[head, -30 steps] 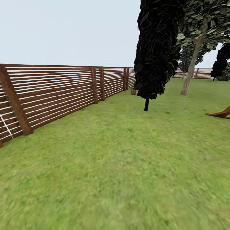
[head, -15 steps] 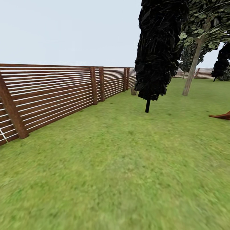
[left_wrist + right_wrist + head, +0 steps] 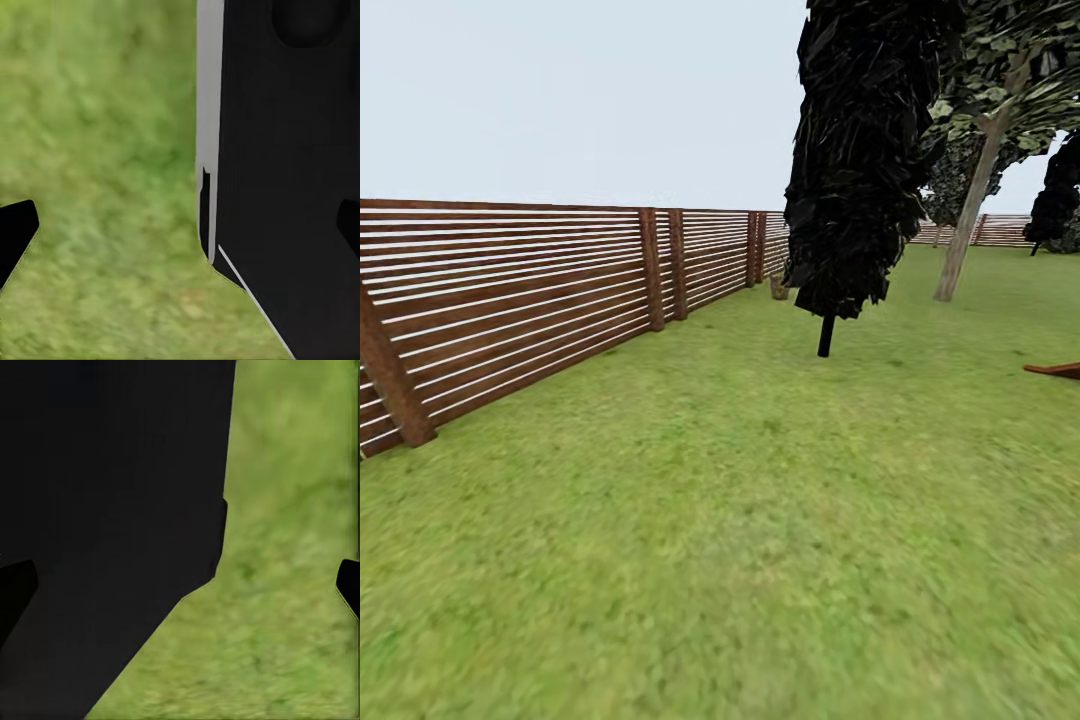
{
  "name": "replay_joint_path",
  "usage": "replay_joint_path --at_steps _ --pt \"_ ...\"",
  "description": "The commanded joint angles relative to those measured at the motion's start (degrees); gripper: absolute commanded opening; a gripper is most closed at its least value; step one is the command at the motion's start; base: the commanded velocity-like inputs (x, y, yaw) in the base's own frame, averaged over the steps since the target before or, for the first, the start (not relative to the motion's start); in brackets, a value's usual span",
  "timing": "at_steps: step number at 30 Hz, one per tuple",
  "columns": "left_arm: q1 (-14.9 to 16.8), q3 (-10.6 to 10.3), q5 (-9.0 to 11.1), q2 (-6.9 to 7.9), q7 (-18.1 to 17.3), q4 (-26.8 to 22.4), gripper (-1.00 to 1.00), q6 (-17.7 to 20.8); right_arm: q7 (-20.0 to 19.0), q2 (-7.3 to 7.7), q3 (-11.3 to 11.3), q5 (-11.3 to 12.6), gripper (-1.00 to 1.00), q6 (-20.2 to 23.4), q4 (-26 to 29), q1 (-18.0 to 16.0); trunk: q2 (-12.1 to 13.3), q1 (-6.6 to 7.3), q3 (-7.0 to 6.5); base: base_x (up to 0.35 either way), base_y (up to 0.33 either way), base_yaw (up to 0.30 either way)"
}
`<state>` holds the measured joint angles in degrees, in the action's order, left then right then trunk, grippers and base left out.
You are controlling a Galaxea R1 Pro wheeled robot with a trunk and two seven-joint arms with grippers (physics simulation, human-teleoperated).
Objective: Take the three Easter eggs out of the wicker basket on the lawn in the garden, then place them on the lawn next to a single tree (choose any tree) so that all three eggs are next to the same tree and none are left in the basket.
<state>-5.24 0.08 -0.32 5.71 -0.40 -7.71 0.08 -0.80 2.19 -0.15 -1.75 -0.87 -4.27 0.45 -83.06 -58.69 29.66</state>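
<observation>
Head view: lawn (image 3: 760, 520) spreads wide ahead, and the tree (image 3: 968, 235) stands far off at right, its leaning grey trunk behind a near-black cypress (image 3: 860, 150). A slatted wooden fence (image 3: 540, 300) runs along the left. Each wrist view looks down on grass beside a dark body panel; black fingertips (image 3: 15, 232) (image 3: 349, 585) sit at opposite frame edges, so both tools are spread, empty.

my head cam looks forward and a bit down across the lawn (image 3: 740, 520), fence (image 3: 540, 290) running away on the left, cypress (image 3: 860, 150) near ahead. both wrist cams aim down at grass from close up, beside dark robot bodywork (image 3: 292, 180).
</observation>
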Motion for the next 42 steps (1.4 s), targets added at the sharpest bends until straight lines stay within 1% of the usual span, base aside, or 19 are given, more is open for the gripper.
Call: replay_joint_path --at_steps 1,33,42 --pt "-0.04 0.01 -0.03 0.01 -0.04 -0.11 1.00 0.01 -0.08 0.03 -0.03 -0.18 1.00 -0.09 -0.03 -0.01 -0.01 -0.04 0.03 0.337 0.000 0.000" --pt "-0.04 0.01 0.04 0.01 -0.04 -0.11 1.00 0.10 -0.08 0.05 -0.03 -0.18 1.00 -0.09 -0.03 -0.01 -0.01 -0.04 0.03 0.338 0.001 0.000" --pt "-0.04 0.01 -0.02 0.01 -0.04 -0.07 1.00 0.10 -0.08 0.04 -0.03 -0.18 1.00 -0.09 -0.03 -0.01 -0.01 -0.04 0.03 0.319 0.119 0.000"
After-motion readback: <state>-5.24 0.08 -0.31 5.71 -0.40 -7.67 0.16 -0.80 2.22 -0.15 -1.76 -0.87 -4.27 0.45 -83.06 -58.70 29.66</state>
